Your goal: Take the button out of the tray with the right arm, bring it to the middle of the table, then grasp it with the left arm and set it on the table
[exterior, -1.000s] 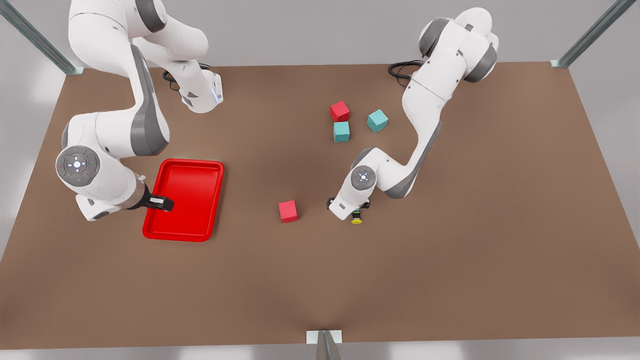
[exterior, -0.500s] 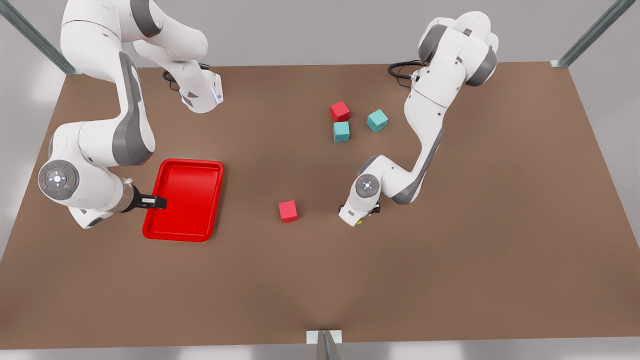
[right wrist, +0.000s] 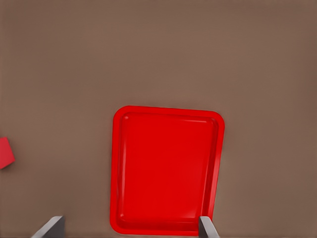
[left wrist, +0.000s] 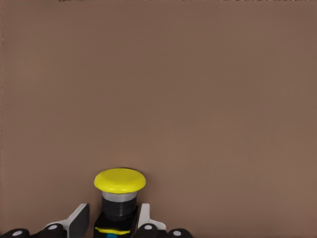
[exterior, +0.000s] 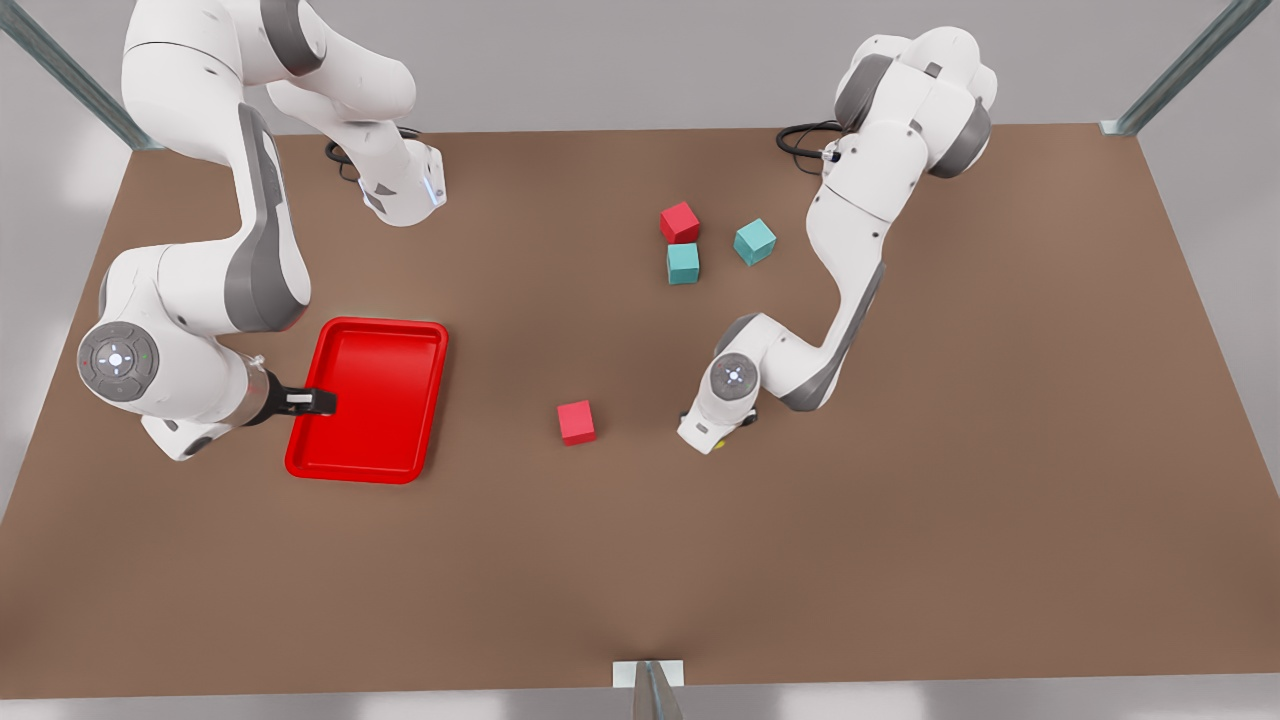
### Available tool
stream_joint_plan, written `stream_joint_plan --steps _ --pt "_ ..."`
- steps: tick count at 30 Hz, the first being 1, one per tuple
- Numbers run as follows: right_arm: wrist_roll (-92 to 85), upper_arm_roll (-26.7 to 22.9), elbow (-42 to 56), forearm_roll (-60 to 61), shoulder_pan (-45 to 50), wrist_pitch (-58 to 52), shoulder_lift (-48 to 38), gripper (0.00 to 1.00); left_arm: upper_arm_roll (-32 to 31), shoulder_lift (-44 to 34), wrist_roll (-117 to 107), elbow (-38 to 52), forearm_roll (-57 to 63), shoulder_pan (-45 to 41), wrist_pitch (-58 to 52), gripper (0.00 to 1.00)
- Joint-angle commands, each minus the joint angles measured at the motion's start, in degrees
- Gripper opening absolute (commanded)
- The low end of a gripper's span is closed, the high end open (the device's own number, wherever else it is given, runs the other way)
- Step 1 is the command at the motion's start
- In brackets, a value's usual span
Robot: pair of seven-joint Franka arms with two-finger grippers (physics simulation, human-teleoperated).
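The button [left wrist: 120, 181], yellow cap on a black-and-grey body, lies between the fingers of my left gripper [left wrist: 113, 220], low over the brown table [exterior: 900, 500]. A thin gap shows on each side of its body, so the gripper is open. In the front view a sliver of the yellow button [exterior: 718, 443] peeks out under that left gripper [exterior: 715, 435], right of centre. My right gripper [exterior: 318, 402] hangs open over the left edge of the red tray [exterior: 380, 400] with nothing in it. From the right wrist the tray [right wrist: 166, 168] has nothing on it, and the right gripper [right wrist: 129, 230] has its fingers spread wide.
A red cube [exterior: 576, 422] sits just left of the left gripper. Farther back stand another red cube [exterior: 679, 222] and two teal cubes [exterior: 683, 263] [exterior: 755, 241]. A red cube [right wrist: 5, 151] shows at the edge of the right wrist view.
The left arm has come down, and its wrist now covers most of the button, which earlier stuck out in plain sight. The right arm drew back slightly toward the front view's left.
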Motion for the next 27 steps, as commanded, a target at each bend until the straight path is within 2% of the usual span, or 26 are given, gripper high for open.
stream_joint_plan --steps 1,2,4,8,11,27 --pt "-3.04 0.01 0.03 0.03 0.02 0.0 -0.07 1.0 -0.01 0.18 -0.65 0.15 -0.03 0.05 -0.02 0.62" --pt "-3.04 0.01 0.03 0.03 0.11 -0.09 -0.07 1.0 -0.01 0.27 -0.57 0.15 -0.03 0.05 -0.02 0.62" --pt "-3.13 0.01 0.03 0.12 0.19 0.0 -0.07 1.0 -0.01 0.27 -0.57 0.23 -1.0 0.05 -0.1 0.55" --pt "-3.21 0.01 -0.06 0.3 0.28 -0.09 -0.07 1.0 -0.01 0.27 -0.56 0.23 -1.26 0.05 -0.19 0.53" --pt "-3.3 0.01 -0.06 0.3 0.2 -0.09 -0.07 1.0 -0.01 0.36 -0.56 0.23 -1.7 0.14 -0.28 0.47" --pt "-3.39 0.45 -0.41 -0.32 3.18 -1.5 0.46 1.0 -0.01 0.54 -0.21 2.25 -3.11 0.05 -2.04 0.44"
